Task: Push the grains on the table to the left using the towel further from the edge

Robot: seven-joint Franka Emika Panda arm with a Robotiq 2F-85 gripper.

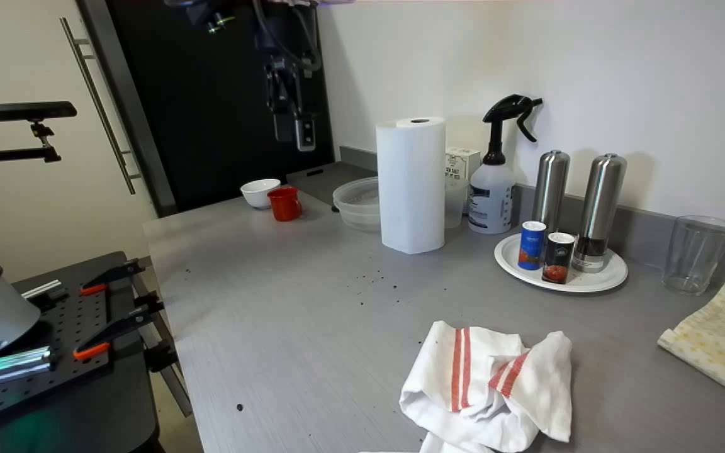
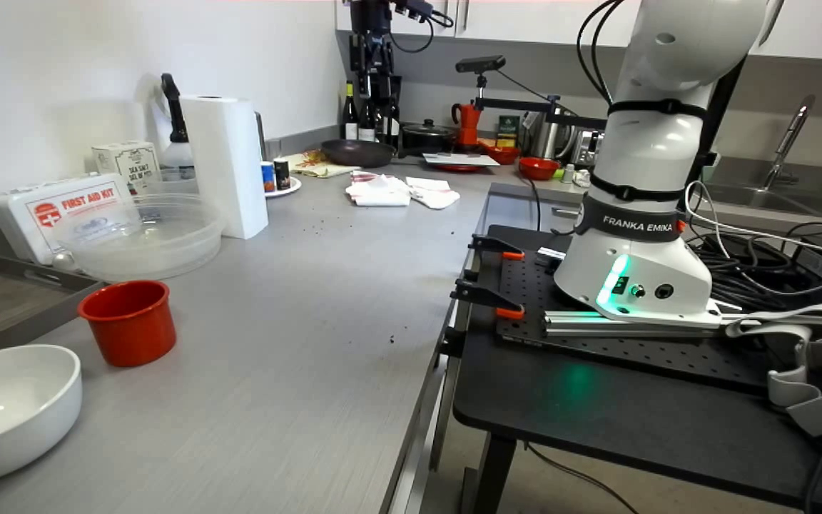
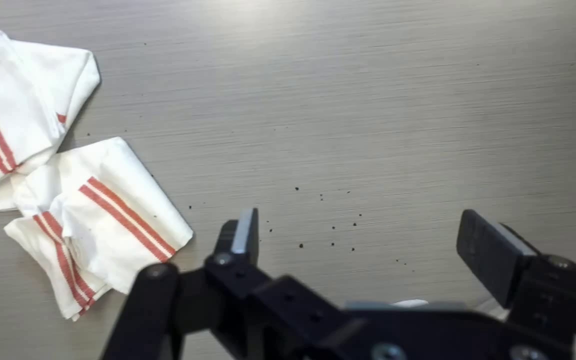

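Observation:
A crumpled white towel with red stripes [image 1: 432,377] lies on the grey table; it also shows in an exterior view [image 2: 380,191] and at the left of the wrist view [image 3: 100,235], in two touching parts. Whether these are one towel or two I cannot tell. Small dark grains [image 3: 354,224] are scattered beside it, mostly between the towel and the paper towel roll; they show in both exterior views [image 1: 394,287] [image 2: 322,222]. A few more lie near the table's front edge. My gripper [image 3: 358,217] is open and empty, high above the table [image 1: 295,135] [image 2: 374,96].
A paper towel roll [image 1: 411,189], spray bottle [image 1: 491,195] and plate with shakers and grinders [image 1: 507,261] stand along the wall. A red cup [image 2: 129,325], white bowl [image 2: 18,410] and clear container [image 2: 147,243] are at one end. A yellow cloth [image 1: 724,346] and glass [image 1: 693,258] are opposite.

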